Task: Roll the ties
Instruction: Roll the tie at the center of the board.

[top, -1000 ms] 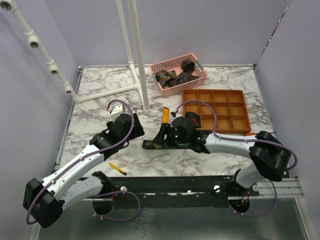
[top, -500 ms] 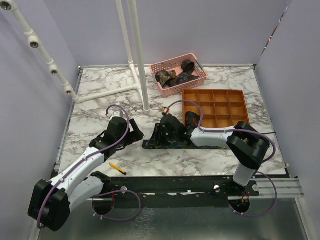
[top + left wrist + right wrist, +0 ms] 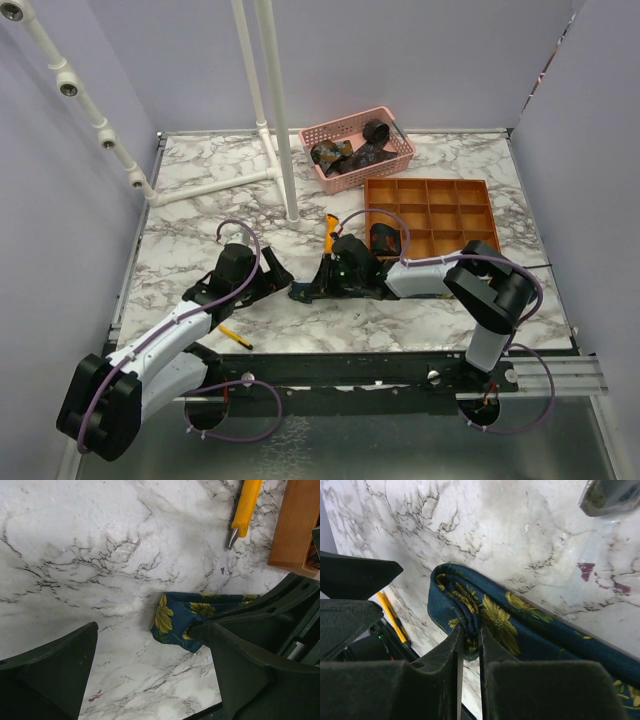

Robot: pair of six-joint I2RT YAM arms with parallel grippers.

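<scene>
Pinched between the pressed-together jaws of the right gripper [image 3: 469, 636], and plain only from the right wrist: a doubled fold at the left end of the long navy fabric necktie with yellow-green flowers [image 3: 496, 616]. Spread wide about that same end, as the left wrist shows: the jaws of the left gripper [image 3: 144, 628]. From above, merely a dark strip at mid white marble table [image 3: 200, 200], just near of the orange-yellow plastic utility knife [image 3: 330, 232] and left of the orange compartment tray [image 3: 430, 183]. Since half a second ago: right wrist shifted rightward, uncovering more of the knife; left gripper eased slightly nearer.
</scene>
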